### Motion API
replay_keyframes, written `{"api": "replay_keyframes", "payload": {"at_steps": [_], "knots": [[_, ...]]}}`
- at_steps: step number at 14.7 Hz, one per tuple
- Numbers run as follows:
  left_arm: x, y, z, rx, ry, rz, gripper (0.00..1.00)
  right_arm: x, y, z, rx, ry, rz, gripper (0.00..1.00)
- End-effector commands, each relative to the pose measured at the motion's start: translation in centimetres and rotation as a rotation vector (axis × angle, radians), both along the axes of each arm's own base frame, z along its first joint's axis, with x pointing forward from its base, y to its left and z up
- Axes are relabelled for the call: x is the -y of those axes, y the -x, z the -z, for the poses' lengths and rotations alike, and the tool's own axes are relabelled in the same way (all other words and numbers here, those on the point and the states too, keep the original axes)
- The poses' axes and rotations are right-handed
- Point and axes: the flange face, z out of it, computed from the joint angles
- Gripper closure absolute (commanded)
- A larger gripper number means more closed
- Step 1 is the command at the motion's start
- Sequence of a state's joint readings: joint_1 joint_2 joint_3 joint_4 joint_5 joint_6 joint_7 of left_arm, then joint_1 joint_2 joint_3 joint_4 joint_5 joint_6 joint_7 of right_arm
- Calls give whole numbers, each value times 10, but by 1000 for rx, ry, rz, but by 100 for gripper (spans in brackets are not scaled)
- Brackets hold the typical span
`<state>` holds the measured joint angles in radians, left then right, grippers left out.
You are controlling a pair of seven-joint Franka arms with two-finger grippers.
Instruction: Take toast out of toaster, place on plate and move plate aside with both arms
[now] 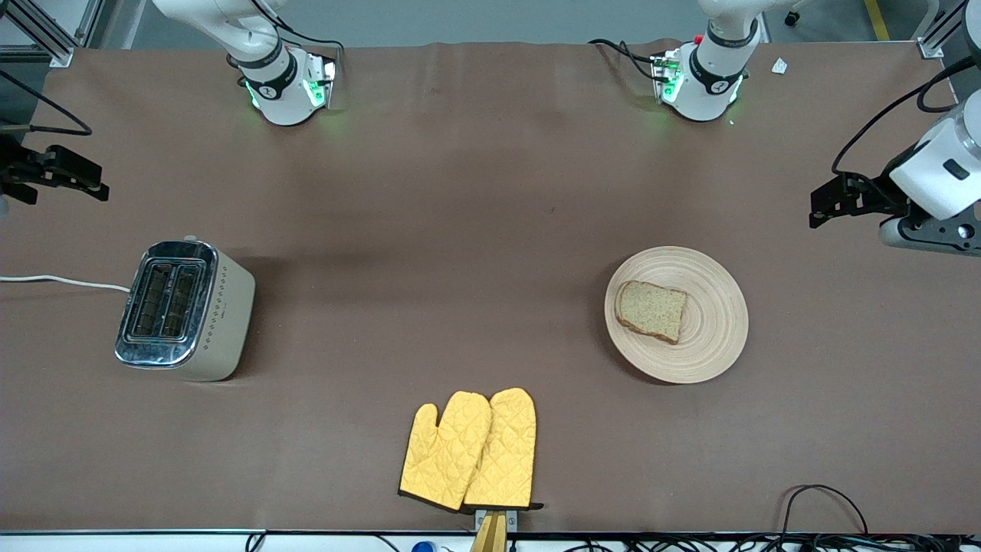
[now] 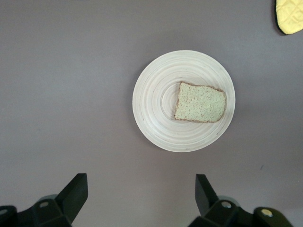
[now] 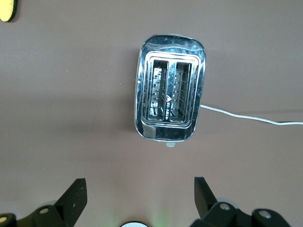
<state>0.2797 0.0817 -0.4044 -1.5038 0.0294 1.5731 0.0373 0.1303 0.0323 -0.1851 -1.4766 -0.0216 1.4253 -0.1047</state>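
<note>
On the plate, toast lies off-centre.

Speckled brown toast slice lies on round beige wooden plate; chrome toaster & yellow quilted mitts well apart.

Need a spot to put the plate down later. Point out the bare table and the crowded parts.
Widest bare patch: mid-table between the toaster and the plate, above the oven mitts. The toast covers part of the plate. The left gripper and right gripper, both open, hang over the table's ends.
</note>
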Motion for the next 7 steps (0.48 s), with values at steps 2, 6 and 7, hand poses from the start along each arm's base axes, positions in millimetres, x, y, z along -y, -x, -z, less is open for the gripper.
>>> {"api": "replay_keyframes", "payload": {"at_steps": [2,6,7], "knots": [[4,5,-12,28,-20,-18,0,2,-1,-2,-4,0,-5,0],[18,10,-17,24,-30,-2,0,1,-1,-2,-4,0,-7,0],[15,10,-17,25,-32,-5,0,1,-1,-2,-4,0,-7,0]]}}
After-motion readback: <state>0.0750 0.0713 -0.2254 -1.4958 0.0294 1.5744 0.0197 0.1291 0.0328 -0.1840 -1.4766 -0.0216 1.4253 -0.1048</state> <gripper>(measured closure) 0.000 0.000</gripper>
